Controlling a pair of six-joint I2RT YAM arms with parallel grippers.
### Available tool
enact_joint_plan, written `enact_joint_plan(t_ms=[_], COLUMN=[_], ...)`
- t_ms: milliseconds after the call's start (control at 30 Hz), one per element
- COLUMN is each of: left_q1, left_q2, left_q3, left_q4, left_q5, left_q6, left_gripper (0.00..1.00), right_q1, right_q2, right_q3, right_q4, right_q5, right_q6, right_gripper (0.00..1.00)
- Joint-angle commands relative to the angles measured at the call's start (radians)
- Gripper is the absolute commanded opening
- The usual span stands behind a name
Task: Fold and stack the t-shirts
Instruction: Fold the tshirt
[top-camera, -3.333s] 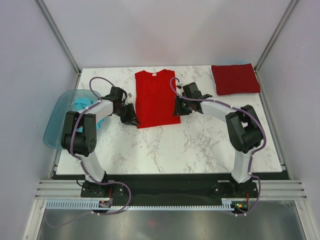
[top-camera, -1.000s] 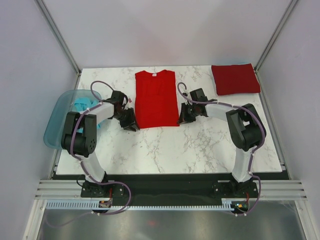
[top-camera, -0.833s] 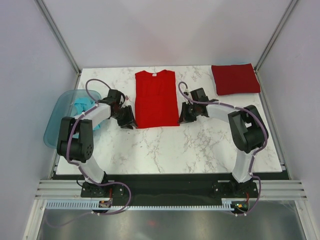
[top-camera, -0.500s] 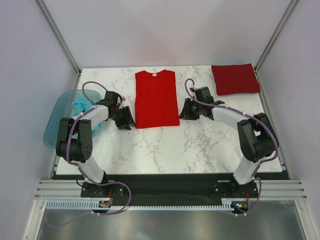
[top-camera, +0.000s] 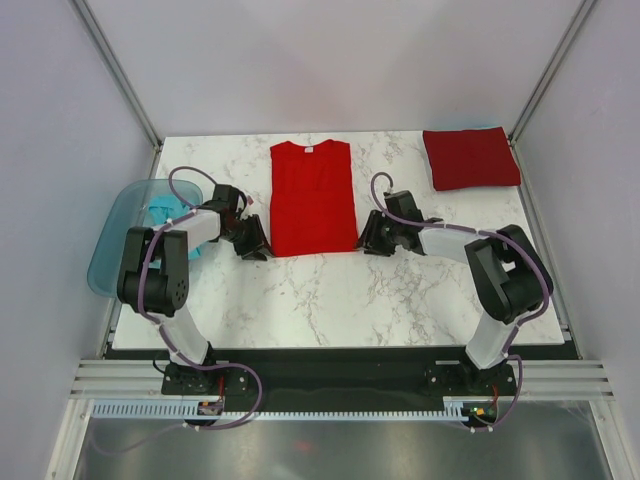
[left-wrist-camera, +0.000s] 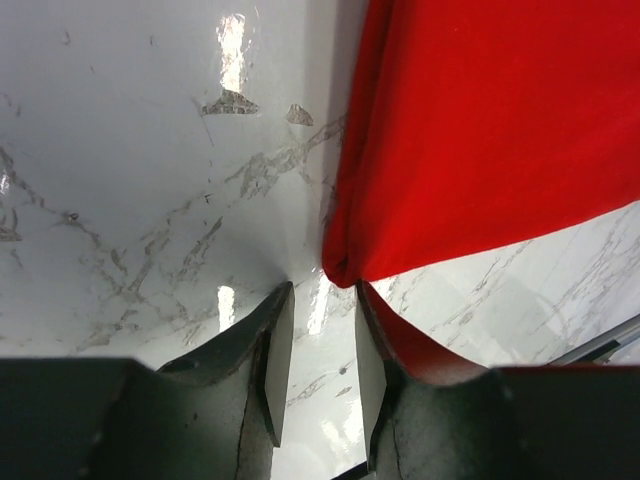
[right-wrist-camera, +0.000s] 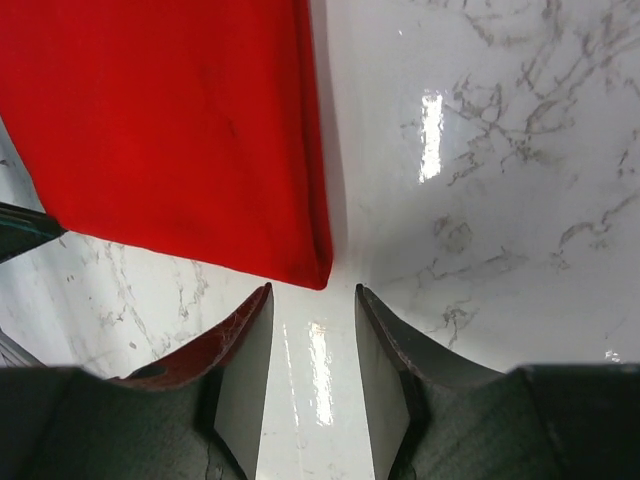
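From above I see the red t-shirt (top-camera: 313, 198) flat on the counter (top-camera: 330, 300), with the left hand (top-camera: 252, 240) and right hand (top-camera: 372, 236) at its near corners. A folded dark red t-shirt (top-camera: 470, 158) lies far right. In the left wrist view the fingers are slightly apart and empty, the shirt corner just ahead. The right wrist view shows the same.

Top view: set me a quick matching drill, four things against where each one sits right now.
Things:
1. red shirt
2. dark red shirt
3. bin
4. left pincer

Places:
A. folded, at the far right corner of the table
B. at the left edge
C. open, at the red shirt's near left corner
D. middle back, lying flat as a long strip

Pairs: 1-D, 2-A, 3-B, 4-C
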Motion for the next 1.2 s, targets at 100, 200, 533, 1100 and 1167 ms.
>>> enact_joint_plan(t_ms=[100,200,533,1100,1167], left_q1=[0.004,0.004,0.004,-0.095,-0.137], left_q2=[0.039,0.042,0.062,-0.234,-0.281], left_q3=[0.013,0.017,0.045,-0.192,-0.213], left_q4=[0.035,0.035,0.038,0.037,0.035], left_q5=[-0.010,-0.007,0.013,0.028,0.015], left_q6=[-0.006,-0.005,0.006,-0.051,-0.063], left_gripper=[0.35,0.33,0.15,0.02,0.02], right_q1=[0.014,0.019,0.020,0.022,0.028], right_q2=[0.025,0.025,0.057,-0.241,-0.316], right_q3=[-0.049,-0.061,-0.084,-0.271,-0.333], right_q4=[0.100,0.106,0.146,-0.002,-0.013], right_q5=[0.030,0.045,0.048,0.051,0.046], right_q6=[0.068,0.082,0.119,0.002,-0.008], right_gripper=[0.47,0.47,0.44,0.00,0.00])
